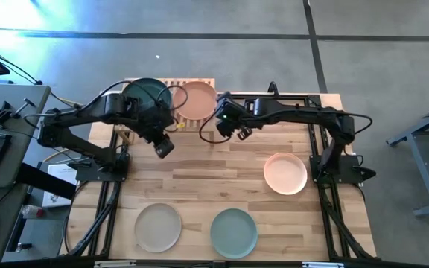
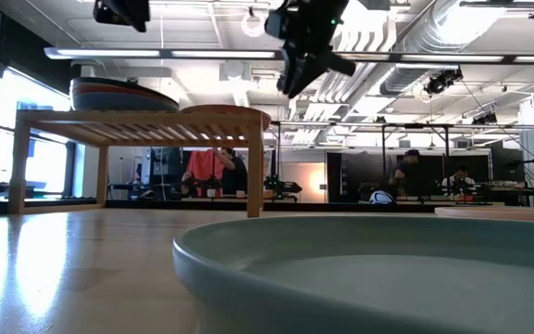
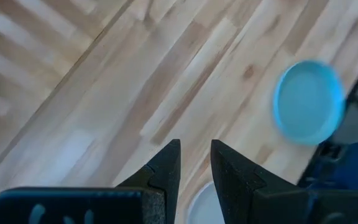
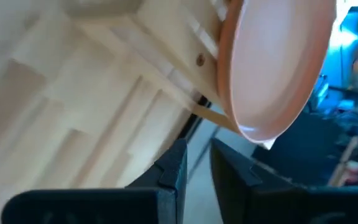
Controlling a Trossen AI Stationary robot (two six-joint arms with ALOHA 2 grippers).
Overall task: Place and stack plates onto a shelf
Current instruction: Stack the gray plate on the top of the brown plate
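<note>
The shelf [image 1: 171, 83] stands at the table's far edge. On its left half lies a stack topped by a dark teal plate [image 1: 147, 97]; a peach-pink plate [image 1: 197, 100] lies on its right half. On the table rest another peach-pink plate [image 1: 285, 173], a beige plate [image 1: 158, 227] and a sage green plate [image 1: 234, 232]. My left gripper [image 1: 163, 147] hovers slightly open just in front of the shelf's left half. My right gripper [image 1: 226, 128] hangs slightly open near the shelf's right end, beside the peach-pink plate [image 4: 272, 68]. Both hold nothing.
In the low view the shelf [image 2: 137, 125] stands on legs with open space beneath, and the sage green plate [image 2: 369, 269] fills the foreground. Bare wood lies in the table's middle [image 1: 214, 175]. A desk with equipment sits left of the table [image 1: 6, 126]. People sit in the room behind.
</note>
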